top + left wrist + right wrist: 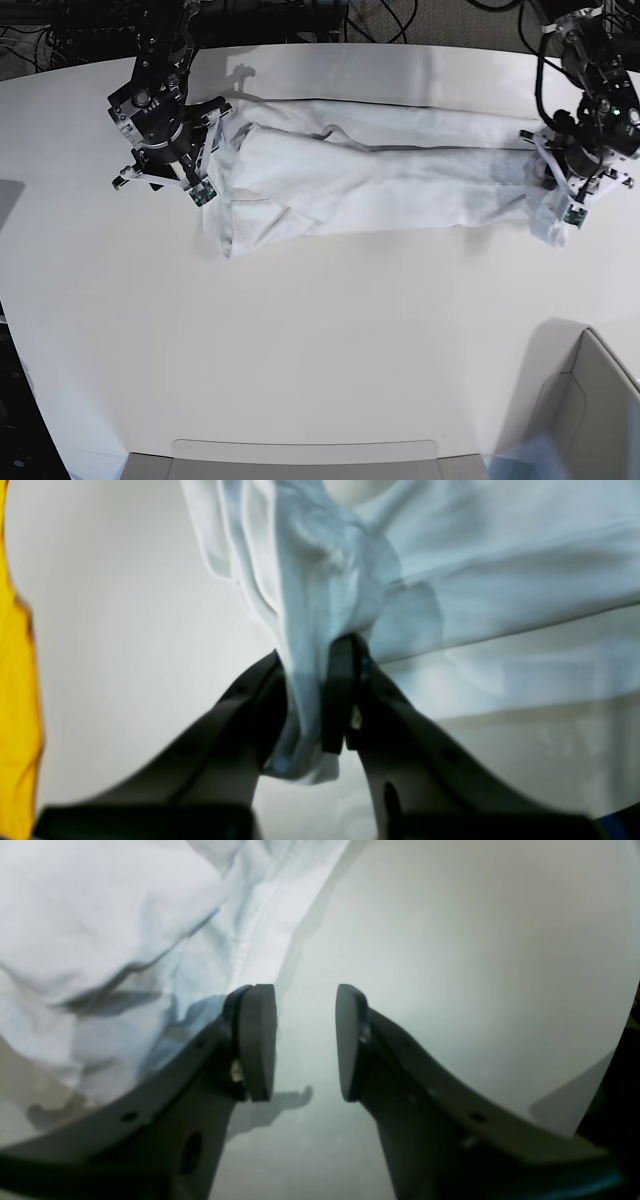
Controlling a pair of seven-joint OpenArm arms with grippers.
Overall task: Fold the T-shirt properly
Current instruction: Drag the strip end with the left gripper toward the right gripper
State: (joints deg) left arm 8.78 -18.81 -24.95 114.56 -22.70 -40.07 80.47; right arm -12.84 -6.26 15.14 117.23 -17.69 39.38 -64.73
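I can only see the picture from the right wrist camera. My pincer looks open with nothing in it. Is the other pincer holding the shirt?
Observer: Yes. In the left wrist view the left pincer is shut on a bunched bit of the T-shirt.
Operator: Which end of the shirt is that?
Observer: In the base view it is the end on the picture's right, where the left pincer sits; the T-shirt lies in a long band across the table.
Operator: So where is my pincer?
Observer: The right pincer is at the band's other end, on the picture's left.
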